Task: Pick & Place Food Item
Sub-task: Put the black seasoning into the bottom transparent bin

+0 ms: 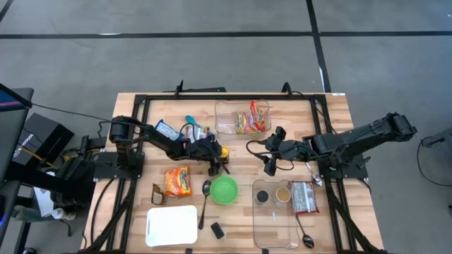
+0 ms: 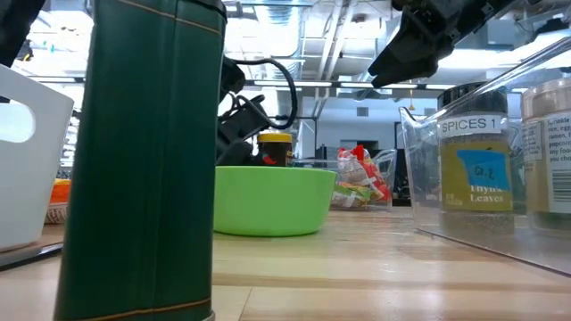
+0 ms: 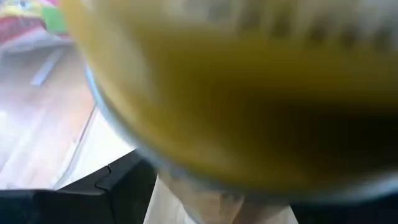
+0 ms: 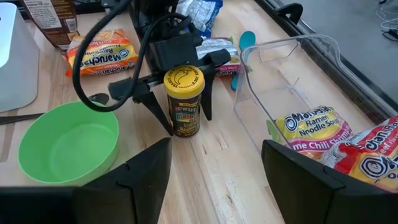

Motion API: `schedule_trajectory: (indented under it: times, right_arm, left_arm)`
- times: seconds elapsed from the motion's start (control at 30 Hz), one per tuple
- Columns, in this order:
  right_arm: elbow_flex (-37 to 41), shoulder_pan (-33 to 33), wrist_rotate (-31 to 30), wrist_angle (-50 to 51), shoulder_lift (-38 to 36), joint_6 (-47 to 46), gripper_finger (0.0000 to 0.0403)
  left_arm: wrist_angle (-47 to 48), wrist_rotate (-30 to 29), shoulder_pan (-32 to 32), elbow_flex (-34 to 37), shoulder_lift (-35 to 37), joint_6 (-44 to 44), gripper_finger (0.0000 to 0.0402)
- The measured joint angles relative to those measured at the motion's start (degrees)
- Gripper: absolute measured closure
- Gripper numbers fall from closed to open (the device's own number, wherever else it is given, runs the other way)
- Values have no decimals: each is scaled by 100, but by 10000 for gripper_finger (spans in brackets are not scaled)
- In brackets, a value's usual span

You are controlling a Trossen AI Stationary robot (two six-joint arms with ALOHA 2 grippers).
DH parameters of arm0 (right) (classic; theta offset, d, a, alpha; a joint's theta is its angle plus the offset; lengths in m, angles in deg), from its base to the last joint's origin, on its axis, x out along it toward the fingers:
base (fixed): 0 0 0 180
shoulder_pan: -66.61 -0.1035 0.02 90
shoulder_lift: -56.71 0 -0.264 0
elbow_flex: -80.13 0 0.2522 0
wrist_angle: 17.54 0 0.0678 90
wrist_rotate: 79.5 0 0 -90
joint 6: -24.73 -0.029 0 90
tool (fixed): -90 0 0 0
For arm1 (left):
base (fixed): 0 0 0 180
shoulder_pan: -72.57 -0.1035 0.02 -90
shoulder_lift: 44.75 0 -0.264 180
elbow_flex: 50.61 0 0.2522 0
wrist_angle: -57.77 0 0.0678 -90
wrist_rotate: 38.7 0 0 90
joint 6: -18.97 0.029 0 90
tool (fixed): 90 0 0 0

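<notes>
the yellow-lidded jar (image 4: 183,102) stands upright on the table just beyond the green bowl (image 4: 67,144), between the spread fingers of the left gripper (image 4: 180,115). the right gripper (image 1: 271,161) hovers open nearby, beside the clear bin (image 4: 292,68) of ramen packets (image 4: 311,134).

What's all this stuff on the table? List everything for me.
Jar: one, yellow lid, mid-table, upright between the left jaws.
Bowl: one, green, near the jar.
Ramen packets: two, red and yellow, in the far clear bin.
Ramen packet: one, orange, left of the bowl.
Spoons: several, one dark, beside the bowl.
White tray: one, near edge.
Spice jars: two, in the near clear bin.
Left gripper: black, open around the jar.
Right gripper: black, open, right of centre.
</notes>
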Motion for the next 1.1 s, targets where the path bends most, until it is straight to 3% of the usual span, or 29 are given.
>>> schedule_trajectory:
  times: [0.27, 0.67, 0.9, 1.1]
  right_arm:
    - [0, 1, 0, 1, 1, -1, 159]
    - [1, 2, 0, 1, -1, 0, 159]
    - [-1, 2, 0, 1, 1, 1, 159]
    - [0, 1, 0, 1, -1, -1, 159]
  left_arm:
    - [55, 4, 0, 2, 0, 1, 105]
    - [54, 20, 0, 2, 4, -1, 174]
    - [57, 17, 0, 2, 4, -11, 155]
    - [47, 15, 0, 2, 7, -16, 179]
